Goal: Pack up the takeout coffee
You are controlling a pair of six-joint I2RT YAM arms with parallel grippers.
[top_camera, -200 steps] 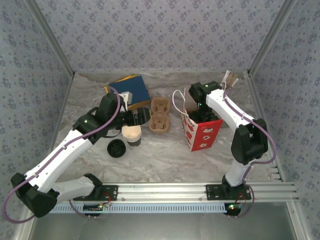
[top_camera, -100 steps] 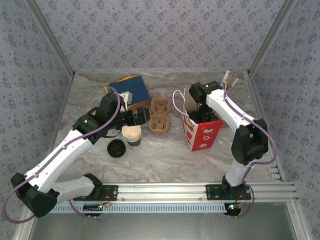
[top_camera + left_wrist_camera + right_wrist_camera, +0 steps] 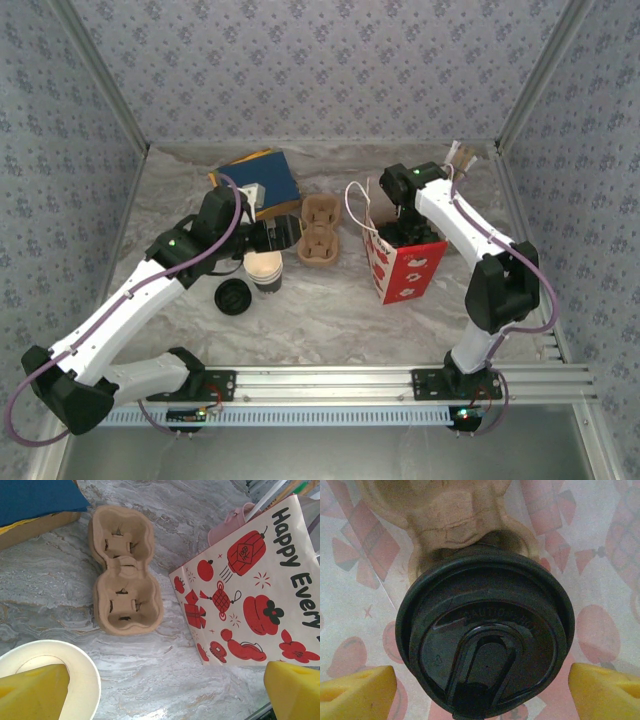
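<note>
The takeout coffee, its round black lid facing up, sits in a pulp holder inside the red-and-white paper bag. My right gripper is down inside the bag, open. Its yellow fingertips stand wide on either side of the lid and do not press on it. My left gripper is open over the bare table, with one yellow fingertip above a lidless paper cup.
A two-cup pulp carrier lies empty between the arms, left of the bag. A stack of lidless cups and a loose black lid sit under the left arm. A blue box lies at the back left.
The right wrist has barely moved. The left arm has not moved.
</note>
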